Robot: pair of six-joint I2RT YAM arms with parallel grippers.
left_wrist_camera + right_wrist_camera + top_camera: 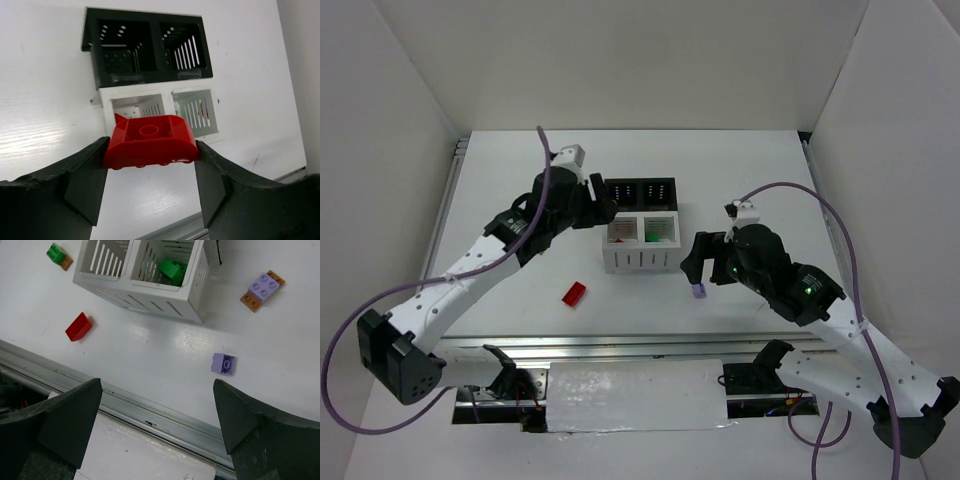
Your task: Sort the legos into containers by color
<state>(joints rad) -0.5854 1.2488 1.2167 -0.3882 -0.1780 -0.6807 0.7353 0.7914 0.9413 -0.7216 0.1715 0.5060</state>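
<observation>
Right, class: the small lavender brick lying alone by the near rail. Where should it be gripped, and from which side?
Pinch its two flat opposite side walls, coming straight down: the small lavender brick lies on its side, studs pointing sideways, nothing crowding it. The open right hand is nearest.

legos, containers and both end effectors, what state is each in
containers, upright, open-topped
left end effector, shut on red lego
right end effector, open, empty
second red lego, loose on table
small lavender lego, loose on table
lavender lego with brown piece, loose on table
green lego with brown piece, loose on table
plain green lego, inside a white compartment
</observation>
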